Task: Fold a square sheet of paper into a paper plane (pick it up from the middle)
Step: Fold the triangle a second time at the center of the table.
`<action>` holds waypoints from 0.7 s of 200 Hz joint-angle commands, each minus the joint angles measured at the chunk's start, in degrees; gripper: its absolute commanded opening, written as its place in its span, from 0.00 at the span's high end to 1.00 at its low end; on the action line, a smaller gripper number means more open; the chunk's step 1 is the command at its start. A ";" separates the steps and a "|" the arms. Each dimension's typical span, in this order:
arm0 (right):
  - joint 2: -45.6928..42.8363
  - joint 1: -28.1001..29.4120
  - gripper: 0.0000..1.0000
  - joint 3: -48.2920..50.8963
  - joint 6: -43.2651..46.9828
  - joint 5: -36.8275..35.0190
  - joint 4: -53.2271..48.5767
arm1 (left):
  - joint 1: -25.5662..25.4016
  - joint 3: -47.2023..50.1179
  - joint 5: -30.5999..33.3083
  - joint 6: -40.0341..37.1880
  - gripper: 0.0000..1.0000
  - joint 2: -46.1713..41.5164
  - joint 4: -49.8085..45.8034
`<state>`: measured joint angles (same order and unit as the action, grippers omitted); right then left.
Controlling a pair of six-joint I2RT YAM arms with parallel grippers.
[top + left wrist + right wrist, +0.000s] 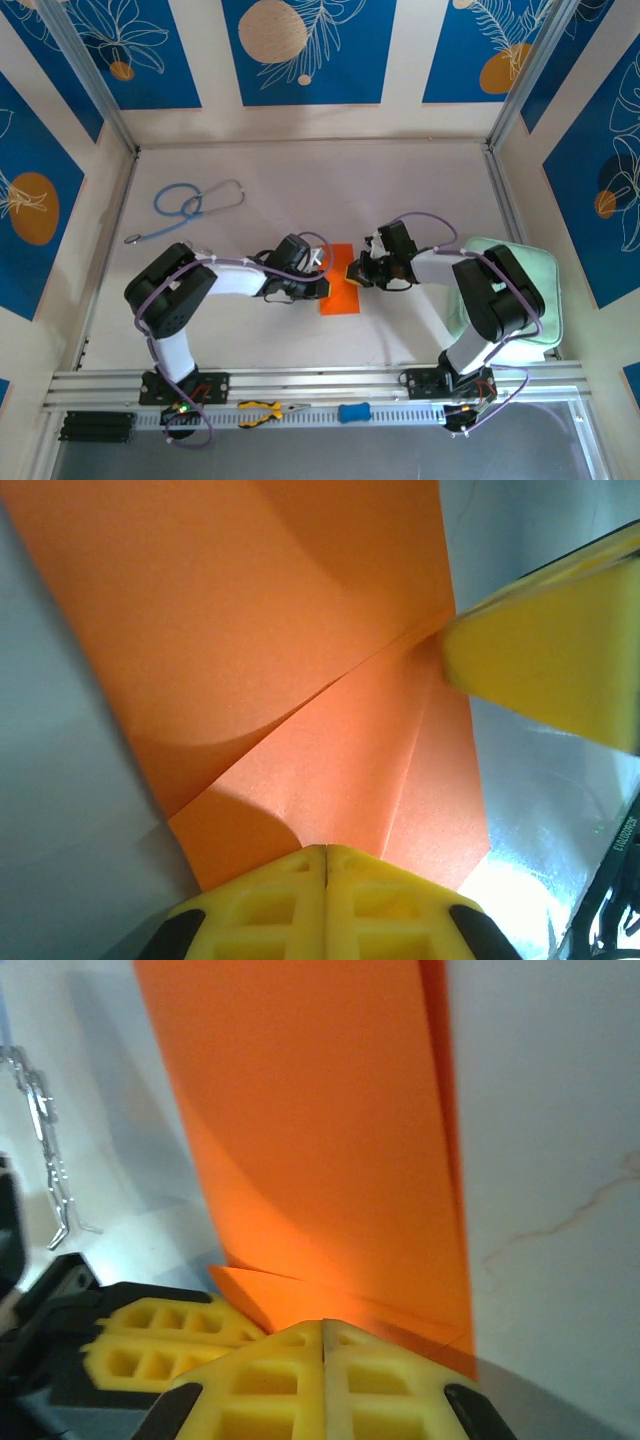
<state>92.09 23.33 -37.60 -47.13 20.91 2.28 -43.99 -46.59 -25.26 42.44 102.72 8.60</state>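
Top external: both arms bent, elbows outward, wrists meeting at frame centre over the square sheet of paper (340, 297), which lies partly folded and flat on the table (300, 180).
Left gripper (325, 283): fingers pressed together, tips at the paper's left edge.
Right gripper (352, 273): clenched likewise, at the paper's right edge.
Paper pinched: cannot tell.

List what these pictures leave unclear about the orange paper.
Top view: folds of the paper, too small, partly under the left gripper and right gripper.
Left wrist view: its far end, cut off at the top edge.
Wrist views: whether the shut grippers pinch or only press it; contact hidden beneath them.
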 commanded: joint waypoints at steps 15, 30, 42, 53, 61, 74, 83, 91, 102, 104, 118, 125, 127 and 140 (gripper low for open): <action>-6.60 -0.29 0.85 -1.52 1.22 -1.50 -7.32 | 0.33 2.17 -1.64 0.07 0.99 1.35 2.27; -8.88 -0.15 0.75 -0.11 0.23 -2.08 -9.10 | 0.39 2.79 -1.82 0.70 1.00 1.27 2.77; -10.74 0.32 0.69 1.44 -1.29 -2.89 -10.20 | 0.39 3.32 -1.84 1.11 0.99 0.92 3.10; -12.44 0.90 0.68 2.87 -2.76 -3.33 -11.25 | 0.36 3.58 -1.56 1.33 0.99 0.44 3.00; -13.76 1.46 0.66 3.72 -3.88 -3.64 -11.68 | 0.39 3.74 -1.46 1.65 1.00 0.10 3.07; -16.05 2.81 0.62 5.08 -5.79 -5.32 -12.50 | 0.37 3.96 -1.37 2.03 1.00 -0.45 3.26; -17.12 3.90 0.61 5.64 -7.17 -6.88 -13.59 | 0.37 3.95 -1.33 2.17 1.00 -0.66 3.17; -17.77 4.72 0.61 5.85 -8.30 -7.87 -14.56 | 0.35 3.93 -1.22 2.11 1.00 -0.87 3.03; -18.18 5.93 0.60 6.08 -9.45 -8.82 -15.50 | 0.40 3.71 -0.95 2.13 0.99 -1.19 2.80; -18.22 6.18 0.60 6.08 -9.62 -9.07 -15.61 | 0.37 3.70 -0.98 2.13 1.00 -1.20 2.75; -18.51 8.33 0.59 6.30 -11.00 -11.49 -15.95 | 0.39 3.54 -0.77 2.04 0.99 -1.35 2.65; -18.51 9.42 0.59 6.59 -12.13 -13.15 -16.13 | 0.45 3.39 -0.69 2.12 0.99 -1.27 2.65; -18.50 9.73 0.59 6.67 -12.42 -13.78 -16.16 | 0.43 3.38 -0.66 2.12 1.00 -1.29 2.65; -19.01 11.65 0.59 7.47 -14.29 -17.09 -15.77 | 0.40 3.19 -0.80 2.21 1.00 -1.21 2.65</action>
<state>74.43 32.01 -31.81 -56.49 10.63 -11.25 -43.99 -44.03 -26.35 44.51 102.50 13.69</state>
